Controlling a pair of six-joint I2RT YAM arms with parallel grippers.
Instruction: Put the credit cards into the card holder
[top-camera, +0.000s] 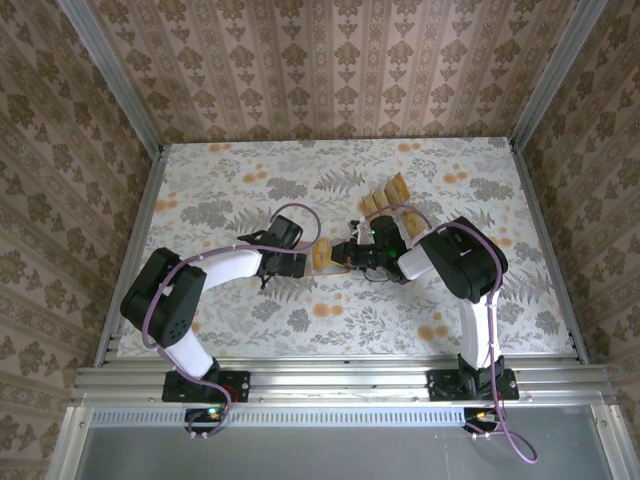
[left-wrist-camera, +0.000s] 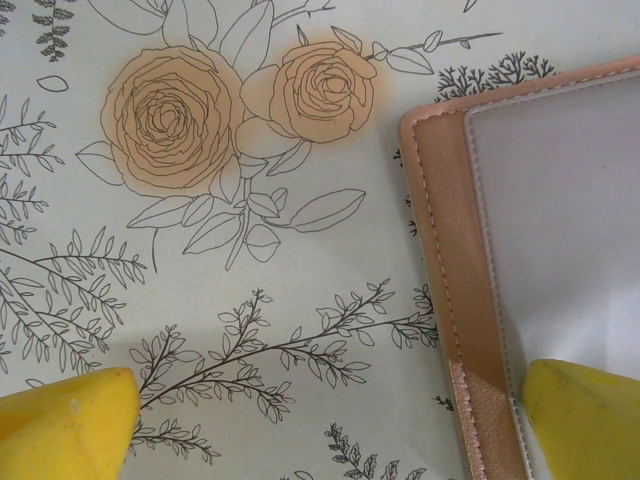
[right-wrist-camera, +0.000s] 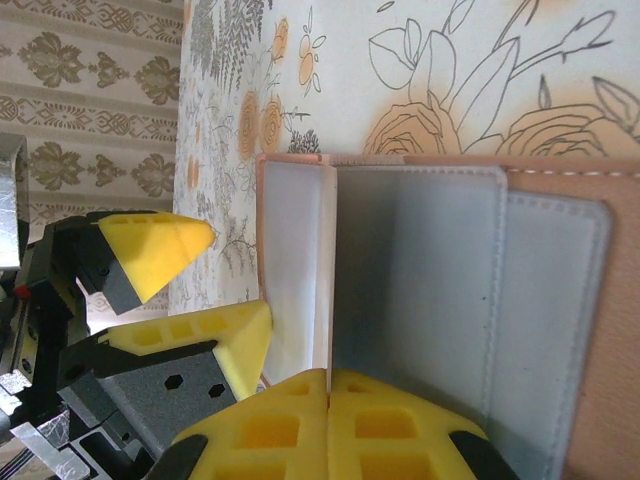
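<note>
Right tool: one, its two fingers pressed together on a thin inner flap of the card holder.
Left tool: one, fingers wide apart, one tip over the card holder's grey inner face, the other over bare surface; it grips nothing.
Card holder: one, lying open between the two tools, mid-surface.
Credit cards: at least four can be counted, in a slanting row just beyond the right tool and one to the right of the row, apart from the card holder.
Surface: one, floral-patterned.
</note>
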